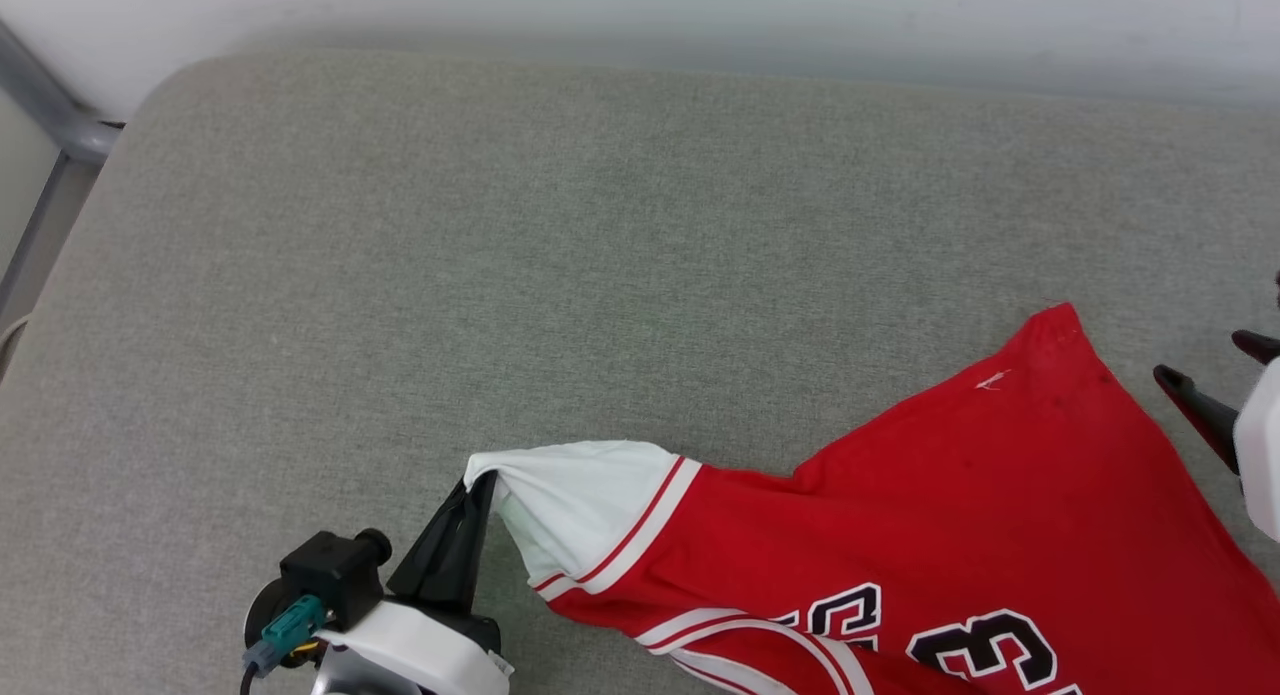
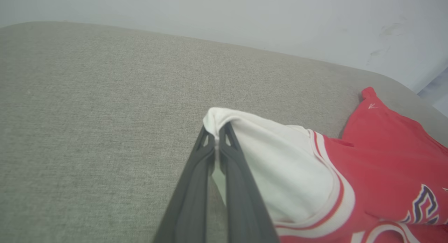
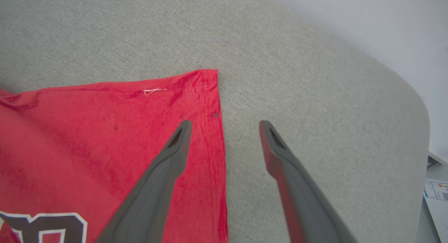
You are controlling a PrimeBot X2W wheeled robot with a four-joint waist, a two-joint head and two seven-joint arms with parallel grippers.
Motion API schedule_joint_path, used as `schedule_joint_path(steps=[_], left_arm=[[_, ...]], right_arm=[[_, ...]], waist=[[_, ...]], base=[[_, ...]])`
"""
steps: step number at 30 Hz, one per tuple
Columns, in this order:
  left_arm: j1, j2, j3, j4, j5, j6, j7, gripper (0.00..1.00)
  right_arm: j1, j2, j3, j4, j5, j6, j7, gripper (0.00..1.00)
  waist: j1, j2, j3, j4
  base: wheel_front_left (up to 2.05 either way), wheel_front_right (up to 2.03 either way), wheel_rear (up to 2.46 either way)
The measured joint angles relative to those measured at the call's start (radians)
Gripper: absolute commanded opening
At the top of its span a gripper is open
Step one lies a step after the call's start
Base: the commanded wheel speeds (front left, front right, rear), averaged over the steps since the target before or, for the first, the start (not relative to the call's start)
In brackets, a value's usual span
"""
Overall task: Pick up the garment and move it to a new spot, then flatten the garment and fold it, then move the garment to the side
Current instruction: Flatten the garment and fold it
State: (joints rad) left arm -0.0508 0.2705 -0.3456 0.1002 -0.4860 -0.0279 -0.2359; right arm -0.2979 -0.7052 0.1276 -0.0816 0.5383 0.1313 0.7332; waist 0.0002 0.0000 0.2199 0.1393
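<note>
The garment (image 1: pixel 960 495) is a red jersey with white, stripe-edged sleeves and black "23" print, lying face up at the lower right of the grey cushion (image 1: pixel 500 255). My left gripper (image 1: pixel 478 487) is shut on the tip of the white sleeve (image 2: pixel 280 159), which is pulled out to the left and lifted slightly; in the left wrist view the gripper (image 2: pixel 217 131) pinches the sleeve's fold. My right gripper (image 3: pixel 225 126) stands open over the jersey's hem (image 3: pixel 213 138), one finger above the red cloth, the other above bare cushion. It shows at the right edge in the head view (image 1: pixel 1215 360).
A pale wall (image 1: pixel 700 15) runs behind the cushion. A grey metal frame (image 1: pixel 50 115) stands at the far left corner. The cushion's rounded right edge (image 3: pixel 416 131) drops off, with a labelled paper (image 3: pixel 435 190) below it.
</note>
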Motion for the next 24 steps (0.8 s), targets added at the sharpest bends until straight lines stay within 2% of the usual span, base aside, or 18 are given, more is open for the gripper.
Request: schedule_joint_path(steps=[5,9,16,22,23,24], left_arm=[[-0.034,-0.011,-0.013,-0.007,0.007,-0.007,0.0,0.0],[-0.07,-0.024,-0.029,-0.007,0.011,-0.018,-0.003,0.0],[-0.12,-0.045,-0.044,0.008,0.017,-0.034,-0.011,0.0],[-0.125,-0.057,-0.046,0.035,0.017,-0.042,-0.017,0.0],[-0.125,-0.058,-0.044,0.038,0.017,-0.043,-0.02,0.0],[-0.125,-0.058,-0.043,0.041,0.017,-0.043,-0.02,0.0]], right_arm=[[-0.156,-0.022,0.155,0.124,0.008,0.0,0.107,1.0],[-0.258,-0.02,0.233,0.221,-0.005,0.0,0.13,1.0],[-0.344,0.021,0.305,0.401,-0.02,0.0,0.096,1.0],[-0.361,0.007,0.372,0.474,0.023,-0.004,0.086,1.0],[-0.361,0.003,0.38,0.479,0.03,-0.005,0.075,0.69],[-0.361,0.001,0.387,0.485,0.037,-0.005,0.066,0.03]], waist=[[0.0,0.0,0.041,0.033],[0.0,0.0,0.075,0.061],[0.0,0.0,0.138,0.112],[-0.0001,0.0,0.155,0.136],[-0.0002,0.0,0.152,0.135],[-0.0001,0.0,0.149,0.133]], base=[[0.0,0.0,0.0],[0.0,0.0,0.0],[0.0,0.0,0.0],[0.0,0.0,0.0],[0.0,0.0,0.0],[0.0,0.0,0.0]])
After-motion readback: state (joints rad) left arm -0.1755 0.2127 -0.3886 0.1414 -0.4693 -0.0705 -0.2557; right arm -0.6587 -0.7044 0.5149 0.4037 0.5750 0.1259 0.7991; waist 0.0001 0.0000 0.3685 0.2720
